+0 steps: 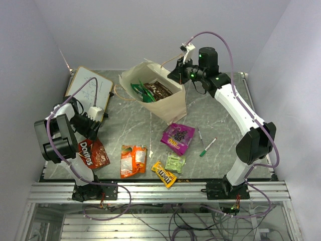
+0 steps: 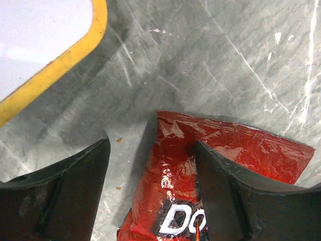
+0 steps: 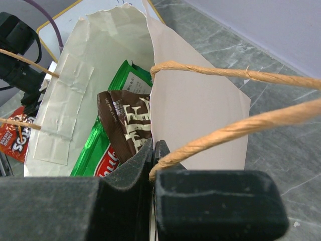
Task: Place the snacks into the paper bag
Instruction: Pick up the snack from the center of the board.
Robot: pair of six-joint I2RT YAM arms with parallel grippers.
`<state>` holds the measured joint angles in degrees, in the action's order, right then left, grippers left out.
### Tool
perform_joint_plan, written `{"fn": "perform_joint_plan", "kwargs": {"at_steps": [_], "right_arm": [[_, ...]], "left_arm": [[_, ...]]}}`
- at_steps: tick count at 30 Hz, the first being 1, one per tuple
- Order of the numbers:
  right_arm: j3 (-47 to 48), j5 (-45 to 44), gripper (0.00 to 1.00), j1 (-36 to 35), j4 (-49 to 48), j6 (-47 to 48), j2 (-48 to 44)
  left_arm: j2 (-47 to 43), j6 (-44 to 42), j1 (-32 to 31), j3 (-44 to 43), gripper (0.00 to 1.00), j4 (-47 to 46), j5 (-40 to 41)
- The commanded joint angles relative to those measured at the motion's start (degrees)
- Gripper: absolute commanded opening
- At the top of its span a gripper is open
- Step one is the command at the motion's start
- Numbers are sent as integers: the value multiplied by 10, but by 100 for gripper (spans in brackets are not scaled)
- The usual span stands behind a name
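1. The red Doritos packet point(image 1: 93, 153) lay flat, well apart from the paper bag point(image 1: 168, 103), off its near left. It looked light, crinkly and slippery, best pinched at a flat end seam.
2. The left gripper point(image 2: 150, 150) hung spread, one finger above the packet's top edge.
3. The right gripper point(image 3: 153, 148) pinched the paper bag's rim.
4. A green bag point(image 3: 93, 150) and a brown bag point(image 3: 125, 125) sat inside it.
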<state>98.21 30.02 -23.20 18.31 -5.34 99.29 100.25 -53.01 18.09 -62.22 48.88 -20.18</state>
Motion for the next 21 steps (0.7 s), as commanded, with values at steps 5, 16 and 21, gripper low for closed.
{"fn": "perform_joint_plan", "kwargs": {"at_steps": [5,16,21], "right_arm": [[-4,2,0,2,-8,-4,-19],[-4,3,0,3,-9,-5,-16],[-4,3,0,2,-9,-5,-15]], "left_arm": [[5,-31,-2,7,56,36,-38],[3,-28,-2,-62,7,110,-108],[-36,-17,-2,-109,7,145,-127]]}}
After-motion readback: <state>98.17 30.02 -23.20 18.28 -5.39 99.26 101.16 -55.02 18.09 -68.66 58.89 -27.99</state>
